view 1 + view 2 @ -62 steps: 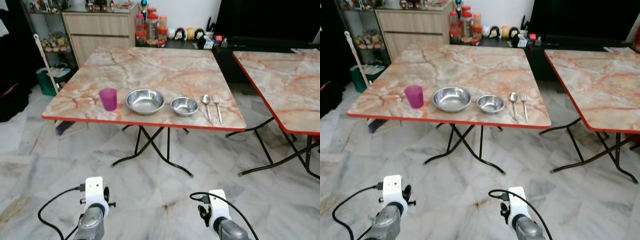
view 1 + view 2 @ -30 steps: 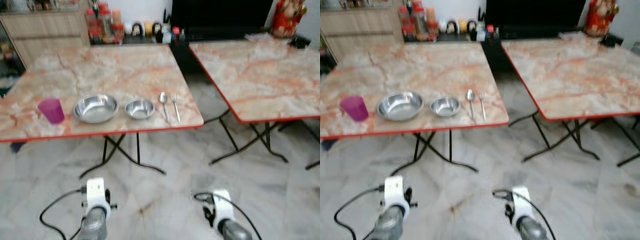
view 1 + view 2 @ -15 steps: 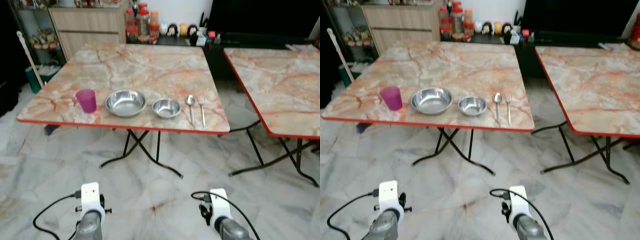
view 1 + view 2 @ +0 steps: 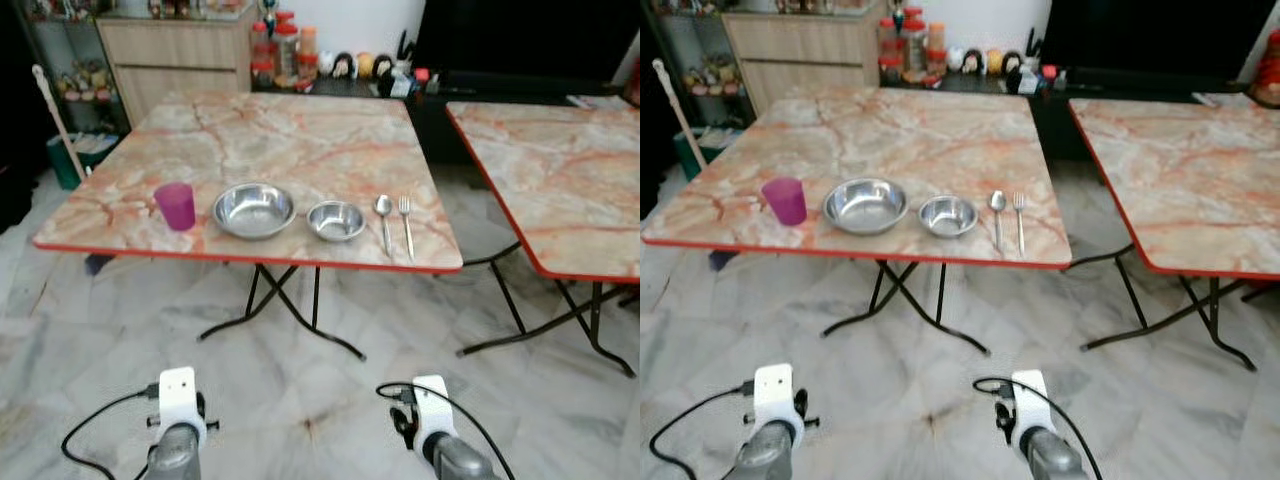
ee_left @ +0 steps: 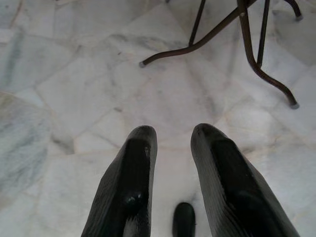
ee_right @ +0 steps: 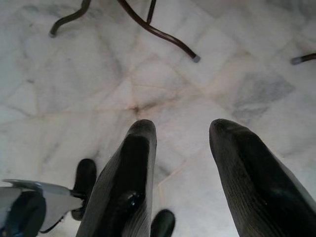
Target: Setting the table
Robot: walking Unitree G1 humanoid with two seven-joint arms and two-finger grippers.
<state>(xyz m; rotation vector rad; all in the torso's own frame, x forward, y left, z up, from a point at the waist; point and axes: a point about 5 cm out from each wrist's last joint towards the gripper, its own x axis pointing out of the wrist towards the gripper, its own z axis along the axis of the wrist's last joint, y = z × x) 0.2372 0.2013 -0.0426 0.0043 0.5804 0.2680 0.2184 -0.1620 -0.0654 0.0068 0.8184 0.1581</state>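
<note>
Along the front edge of the marble-top table (image 4: 300,140) stand a purple cup (image 4: 176,206), a large steel bowl (image 4: 254,209), a small steel bowl (image 4: 336,220), a spoon (image 4: 384,217) and a fork (image 4: 407,222) in a row. Both arms hang low over the floor, well short of the table. My left gripper (image 5: 170,136) is open over the marble floor with nothing between its fingers. My right gripper (image 6: 180,128) is open too, and holds nothing.
A second marble-top table (image 4: 560,170) stands to the right, with a gap between the two. Folding black legs (image 4: 290,310) spread under the near table. A cabinet (image 4: 180,60) with jars and a dark TV stand line the back wall. A broom (image 4: 60,120) leans at the left.
The camera swung right toward the second table, then back to the first; the table setting has not moved. Both arms stay low and open.
</note>
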